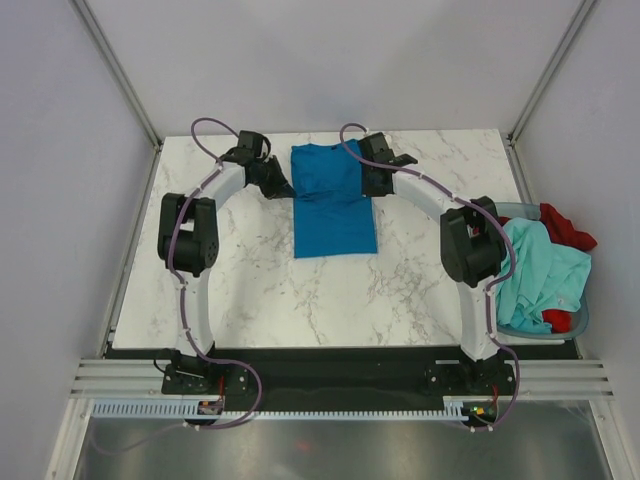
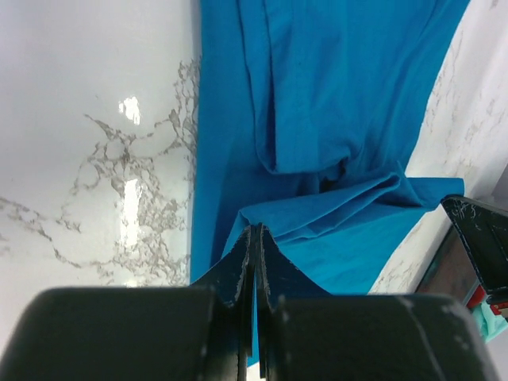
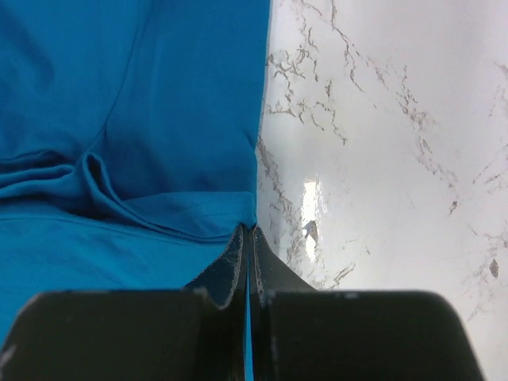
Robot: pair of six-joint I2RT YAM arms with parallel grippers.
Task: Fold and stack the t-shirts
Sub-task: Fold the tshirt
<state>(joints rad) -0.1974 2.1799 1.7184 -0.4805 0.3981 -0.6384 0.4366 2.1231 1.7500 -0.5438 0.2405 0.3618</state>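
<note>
Pinching t-shirt (image 1: 335,210): left tool (image 2: 254,246), right tool (image 3: 247,242)

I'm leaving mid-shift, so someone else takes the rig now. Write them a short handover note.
Left gripper: fingers shut on the blue t-shirt at its far left edge.
Right gripper: shut on its far right edge.
The shirt lies on the table, seemingly partly folded.
Mint t-shirt and red t-shirt sit in the basket.
Nothing stacked.
Left: finish blue, fold the others, stack.
</note>
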